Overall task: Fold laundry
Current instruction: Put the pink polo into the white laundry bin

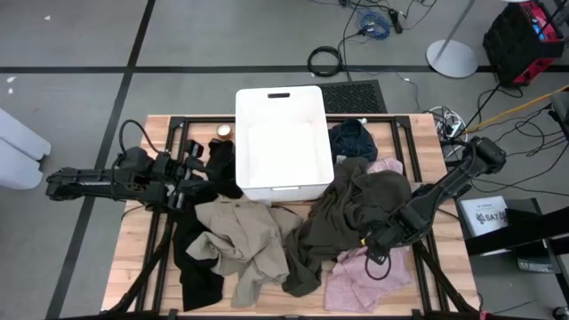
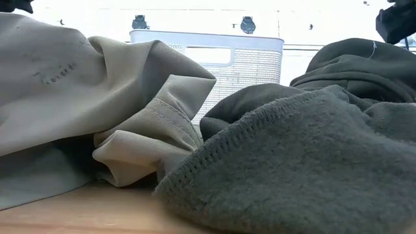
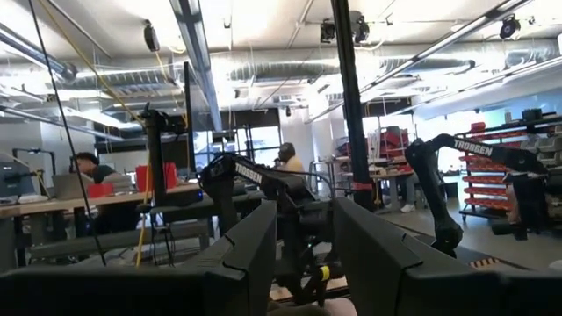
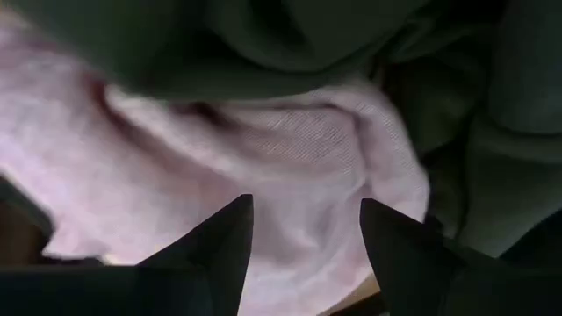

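Observation:
The laundry lies heaped on the wooden table: a beige garment (image 1: 240, 236) (image 2: 97, 84), a large dark olive one (image 1: 356, 209) (image 2: 292, 162), a pale pink one (image 1: 369, 277) (image 4: 263, 167), a navy one (image 1: 354, 138) and black pieces (image 1: 200, 267). My right gripper (image 1: 378, 247) (image 4: 306, 219) points down, open, just over the pink cloth where the olive garment's edge lies on it. My left gripper (image 1: 196, 169) (image 3: 303, 254) hangs open at the table's left, raised, nothing between its fingers.
A white plastic bin (image 1: 278, 142) (image 2: 214, 58) stands at the far middle of the table, cloth lying against its near and right walls. Bare wood shows along the near left edge (image 1: 133, 267). People sit at desks in the room beyond.

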Robot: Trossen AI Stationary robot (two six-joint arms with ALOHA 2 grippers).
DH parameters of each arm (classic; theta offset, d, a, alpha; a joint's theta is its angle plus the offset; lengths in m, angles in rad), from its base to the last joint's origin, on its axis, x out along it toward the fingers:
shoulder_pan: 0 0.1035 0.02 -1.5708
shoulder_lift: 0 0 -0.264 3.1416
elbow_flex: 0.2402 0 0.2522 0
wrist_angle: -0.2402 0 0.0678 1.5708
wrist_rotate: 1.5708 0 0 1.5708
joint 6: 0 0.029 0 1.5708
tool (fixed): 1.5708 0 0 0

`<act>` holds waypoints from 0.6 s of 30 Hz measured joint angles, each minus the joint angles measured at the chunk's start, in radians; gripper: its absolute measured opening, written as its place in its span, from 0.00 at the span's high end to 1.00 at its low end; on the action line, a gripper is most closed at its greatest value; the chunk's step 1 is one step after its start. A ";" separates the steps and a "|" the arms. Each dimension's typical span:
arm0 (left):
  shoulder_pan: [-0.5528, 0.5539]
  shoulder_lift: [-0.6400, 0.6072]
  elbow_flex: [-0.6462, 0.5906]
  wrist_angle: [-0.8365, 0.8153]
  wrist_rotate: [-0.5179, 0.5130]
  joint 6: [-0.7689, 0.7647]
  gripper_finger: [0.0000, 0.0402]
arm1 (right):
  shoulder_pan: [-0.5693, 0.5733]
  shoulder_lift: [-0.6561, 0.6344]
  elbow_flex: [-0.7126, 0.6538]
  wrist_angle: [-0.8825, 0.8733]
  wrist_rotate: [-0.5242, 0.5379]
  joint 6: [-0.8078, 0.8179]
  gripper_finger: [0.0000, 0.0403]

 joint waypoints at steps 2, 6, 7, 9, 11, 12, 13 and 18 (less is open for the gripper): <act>0.000 0.000 0.000 0.000 0.000 0.000 0.69 | 0.000 0.000 -0.005 0.010 0.022 -0.003 0.51; 0.000 0.000 0.000 -0.009 0.000 -0.001 0.69 | 0.000 0.000 -0.008 0.031 0.036 -0.025 0.59; 0.000 0.000 0.000 -0.017 0.000 -0.011 0.69 | 0.000 0.000 -0.008 0.034 0.037 -0.032 0.63; 0.000 0.000 0.000 -0.038 0.000 -0.035 0.69 | 0.000 0.000 -0.008 0.048 0.037 -0.049 0.73; 0.000 0.000 0.000 -0.046 0.000 -0.052 0.69 | 0.000 0.000 -0.008 0.062 0.037 -0.068 0.85; 0.000 0.000 0.000 -0.052 0.000 -0.053 0.69 | 0.000 0.000 -0.008 0.070 0.037 -0.083 0.91; 0.000 0.000 0.000 -0.062 0.000 -0.053 0.69 | 0.000 0.000 -0.007 0.079 0.034 -0.105 0.95; -0.007 0.000 0.000 -0.073 0.000 -0.135 0.69 | 0.000 0.000 0.058 0.084 0.007 -0.157 0.99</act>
